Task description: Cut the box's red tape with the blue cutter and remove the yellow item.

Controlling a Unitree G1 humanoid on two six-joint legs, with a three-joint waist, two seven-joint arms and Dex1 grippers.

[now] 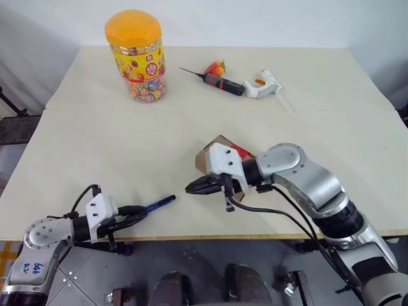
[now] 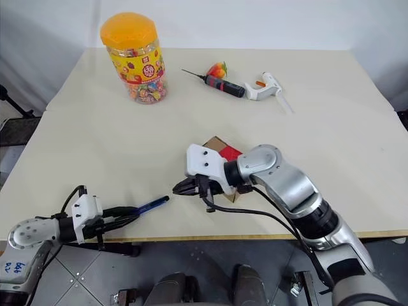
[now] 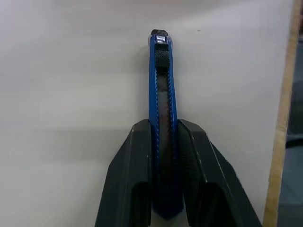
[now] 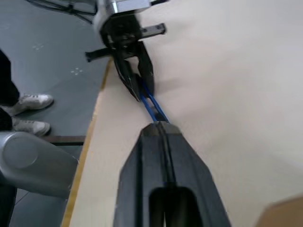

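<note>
The blue cutter (image 1: pixel 159 203) lies low over the table near its front left edge, with my left gripper (image 1: pixel 134 216) shut on its rear half. In the left wrist view the cutter (image 3: pixel 162 94) runs straight out between the black fingers (image 3: pixel 132 179). My right gripper (image 1: pixel 191 187) is shut and empty. It points left, its tips just short of the cutter's tip (image 4: pixel 152 106). The brown box (image 1: pixel 205 156) sits behind my right hand, mostly covered, and a strip of red tape (image 1: pixel 241 151) shows on its top. The yellow item is hidden.
At the back left stands an orange-lidded candy jar (image 1: pixel 135 56). A black-and-red needle tool (image 1: pixel 220 81), a small red and orange object (image 1: pixel 215 67) and a white tool (image 1: pixel 264 84) lie at the back. The table's front edge (image 1: pixel 191 237) is close. A person's shoes (image 4: pixel 31 101) stand on the floor.
</note>
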